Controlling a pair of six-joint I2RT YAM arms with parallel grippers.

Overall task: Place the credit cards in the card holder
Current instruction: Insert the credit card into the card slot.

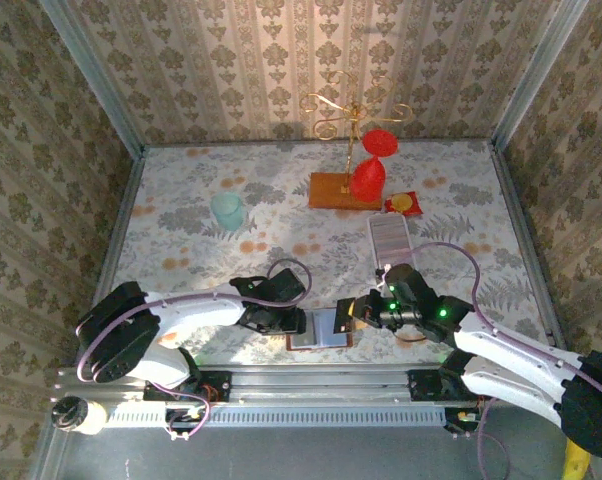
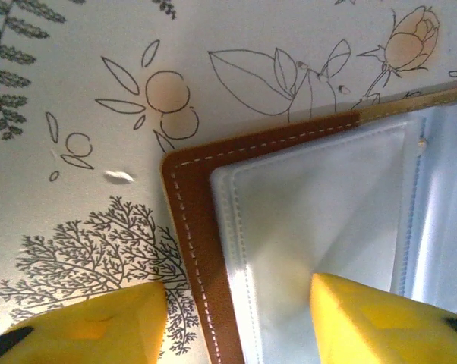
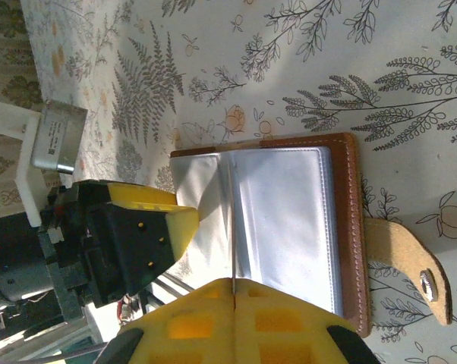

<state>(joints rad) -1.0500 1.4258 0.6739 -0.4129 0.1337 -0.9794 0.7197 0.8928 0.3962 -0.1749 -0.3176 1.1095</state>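
The card holder (image 1: 318, 331) lies open near the table's front edge, brown leather with clear pockets (image 3: 289, 216) facing up. My right gripper (image 3: 234, 287) is shut on a thin credit card (image 3: 233, 243), seen edge-on and tilted over the holder's right edge. My left gripper (image 2: 238, 294) is open and straddles the holder's stitched left border (image 2: 189, 227): one finger over the table, the other over a pocket (image 2: 319, 212). From above, the left gripper (image 1: 296, 322) and right gripper (image 1: 349, 315) flank the holder. More credit cards lie in a white tray (image 1: 391, 238).
The holder's strap with a snap (image 3: 411, 265) sticks out to one side. A wooden stand base (image 1: 341, 190) with a gold rack and red pieces stands at the back. A red-and-yellow packet (image 1: 403, 203) lies beside it. A teal cup (image 1: 227, 209) sits at back left.
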